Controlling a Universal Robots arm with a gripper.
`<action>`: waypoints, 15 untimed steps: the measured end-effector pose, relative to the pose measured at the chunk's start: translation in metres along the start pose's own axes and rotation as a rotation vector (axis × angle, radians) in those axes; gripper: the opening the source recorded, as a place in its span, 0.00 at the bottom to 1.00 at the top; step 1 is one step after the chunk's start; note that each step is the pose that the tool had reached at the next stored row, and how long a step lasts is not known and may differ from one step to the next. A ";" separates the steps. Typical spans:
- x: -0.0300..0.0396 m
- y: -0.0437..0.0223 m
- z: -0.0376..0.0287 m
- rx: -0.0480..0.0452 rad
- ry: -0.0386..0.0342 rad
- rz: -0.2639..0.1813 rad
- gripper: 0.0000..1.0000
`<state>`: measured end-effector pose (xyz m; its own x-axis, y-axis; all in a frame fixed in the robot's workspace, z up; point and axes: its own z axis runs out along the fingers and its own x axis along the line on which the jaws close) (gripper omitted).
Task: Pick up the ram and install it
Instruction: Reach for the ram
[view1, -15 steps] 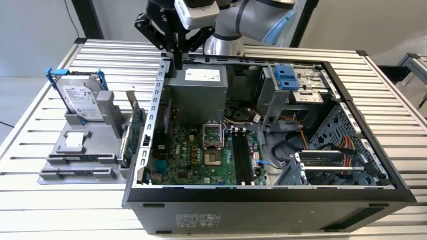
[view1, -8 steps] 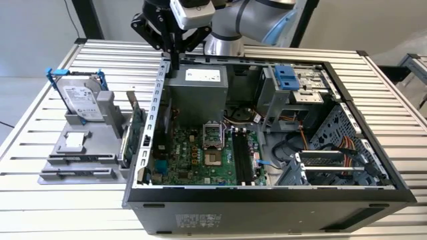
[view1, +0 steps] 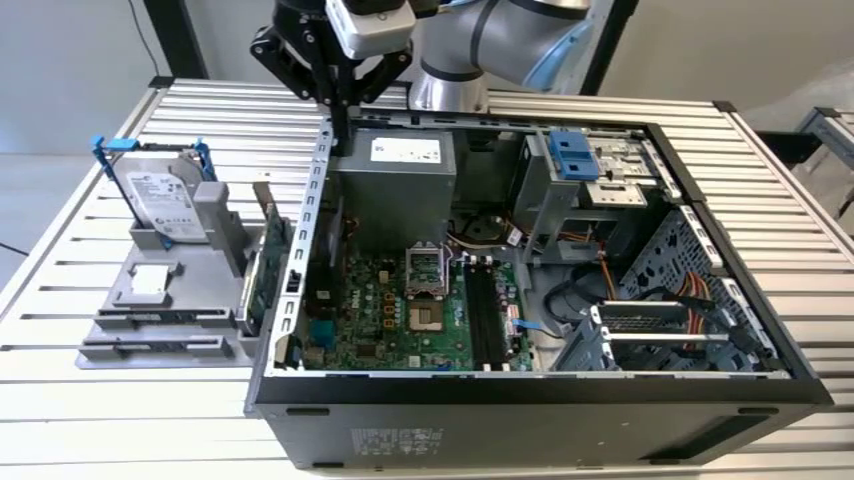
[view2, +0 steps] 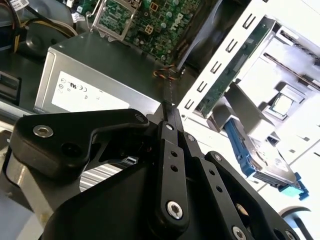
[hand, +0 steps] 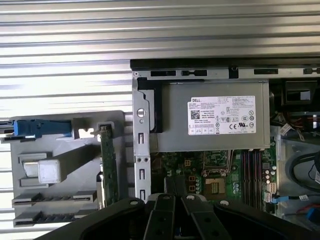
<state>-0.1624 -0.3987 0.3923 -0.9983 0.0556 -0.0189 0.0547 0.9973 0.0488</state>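
The ram's place is in the long black slots at the front of the grey holder (view1: 160, 300), just outside the case's side wall; it also shows in both wrist views (hand: 108, 165) (view2: 235, 67). My gripper (view1: 342, 128) hangs above the rear end of that case wall, beside the grey power supply (view1: 394, 165). Its black fingers are shut together with nothing between them, as the second wrist view (view2: 167, 107) shows. The ram lies well forward of the gripper and lower. The motherboard (view1: 400, 310) with its black memory slots (view1: 483, 320) lies open inside the case.
The open computer case (view1: 534, 385) sits on a slatted metal table (view1: 107, 420). A silver hard drive in blue rails (view1: 167, 200) stands at the back of the grey holder. Inside the case are a drive cage (view1: 594, 170) and orange cables (view1: 667, 300).
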 end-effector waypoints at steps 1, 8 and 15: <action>0.0011 -0.0001 0.0000 0.0000 0.0001 -0.001 0.00; 0.0089 -0.0005 -0.0001 -0.0001 0.0001 -0.003 0.00; 0.0156 -0.0009 -0.0002 -0.0001 0.0002 -0.003 0.00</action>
<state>-0.1780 -0.3988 0.3922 -0.9984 0.0524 -0.0189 0.0514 0.9975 0.0488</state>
